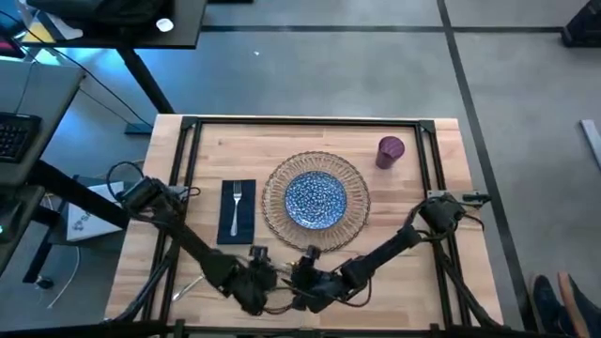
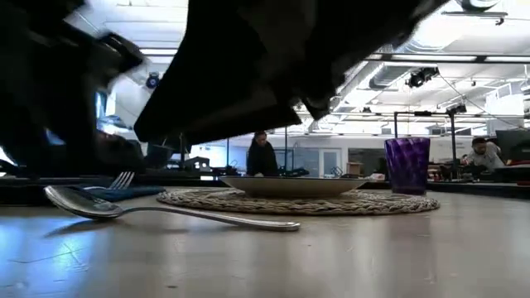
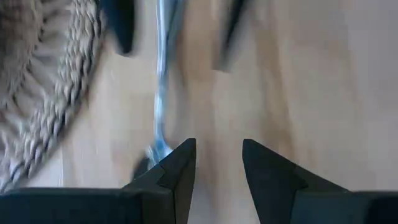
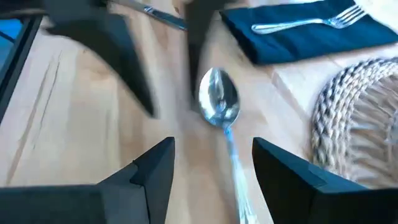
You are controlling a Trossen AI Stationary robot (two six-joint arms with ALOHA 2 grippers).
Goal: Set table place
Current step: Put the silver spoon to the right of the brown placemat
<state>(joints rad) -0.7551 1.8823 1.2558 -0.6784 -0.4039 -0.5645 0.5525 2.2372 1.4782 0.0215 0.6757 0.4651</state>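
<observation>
Both grippers hang spread-fingered over the spoon (image 4: 221, 106) lying loose near the table's (image 1: 413, 272) front edge, left gripper (image 3: 217, 165) and right gripper (image 4: 211, 162) facing; next, I reckon, one pinches it up beside the plate (image 1: 315, 198).

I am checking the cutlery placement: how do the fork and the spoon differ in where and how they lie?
The fork lies on the navy napkin, left of the placemat; the spoon lies on the bare table near the front edge. The fork lies clear of both arms; the spoon lies between the open left gripper and open right gripper. Both are silver and lie flat.
</observation>
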